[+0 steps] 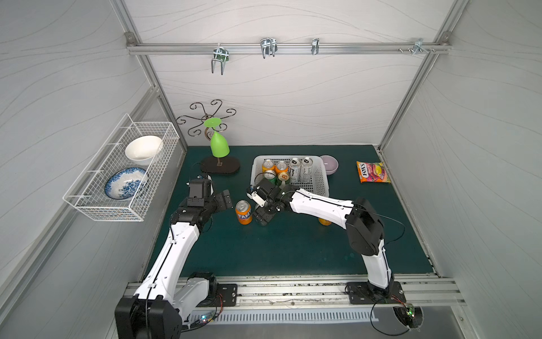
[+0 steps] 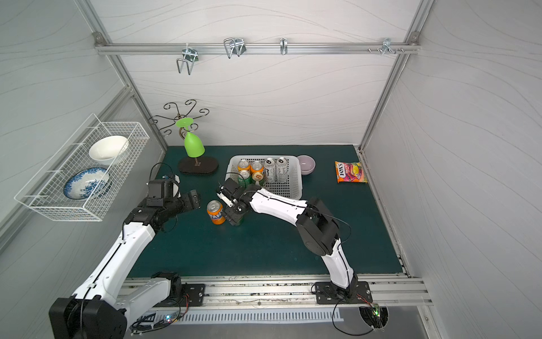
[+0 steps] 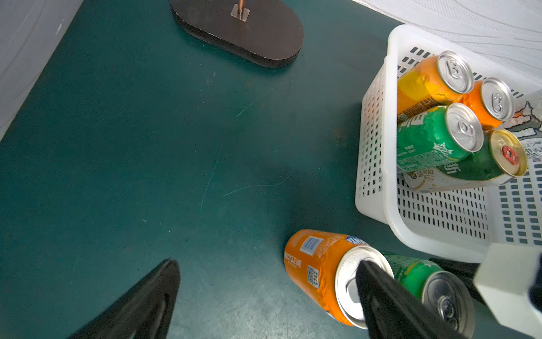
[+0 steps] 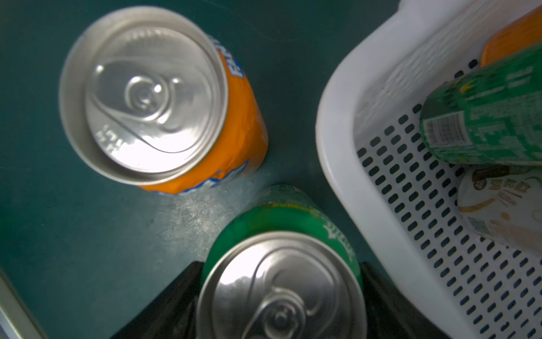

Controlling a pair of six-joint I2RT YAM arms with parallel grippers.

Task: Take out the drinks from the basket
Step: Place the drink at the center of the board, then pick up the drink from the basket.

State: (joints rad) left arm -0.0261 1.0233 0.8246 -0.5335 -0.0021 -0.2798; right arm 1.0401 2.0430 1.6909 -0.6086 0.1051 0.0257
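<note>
Drink cans during unloading of the white plastic basket [image 1: 324,179]. The right pincer [image 1: 265,218] straddles a green can [image 4: 278,308] that stands on the surface just outside the basket's near corner, beside an orange Fanta can [image 1: 243,212]. Whether its jaws press the wall or have let go cannot be told. The left pincer [image 3: 265,264] hangs nearby with jaws spread wide, holding nothing.

Six cans stand in the basket: two orange, a second green can [image 1: 269,175], a gold-topped can [image 1: 283,177] and two slim silver-white cans [image 1: 300,168]. Another orange can [image 1: 325,220] stands on the surface, partly hidden under the right arm.

Every can is upright, long axis vertical, lid up. Tabs look unopened, so the cans are probably full and fairly heavy. The thin, smooth metal wall is likely to slip or dent. Judged best hold: mid-body, across the diameter, with moderate squeeze.
</note>
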